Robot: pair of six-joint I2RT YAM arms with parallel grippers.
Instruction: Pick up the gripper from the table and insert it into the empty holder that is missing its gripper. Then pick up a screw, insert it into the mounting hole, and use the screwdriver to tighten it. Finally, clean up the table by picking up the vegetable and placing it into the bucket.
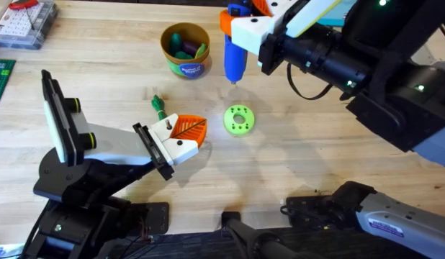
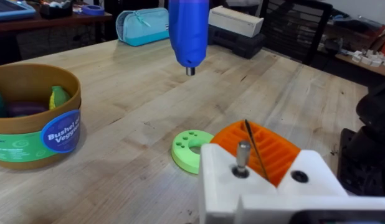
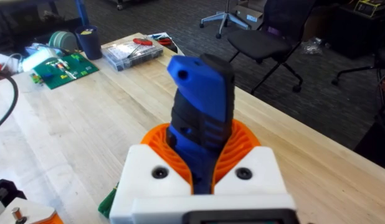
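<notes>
The left gripper (image 2: 265, 163) shows white finger blocks with an orange ribbed pad (image 2: 261, 149) between them; a thin dark line crosses the pad. A screw (image 2: 242, 157) stands upright in a hole in the white block. Just beyond lies a green disc (image 2: 189, 149) with small holes, flat on the wooden table (image 2: 130, 106). The blue screwdriver (image 2: 188, 34) hangs tip down above the table, clear of the disc. A brown bucket (image 2: 33, 118) (vegetables inside) stands well apart.
</notes>
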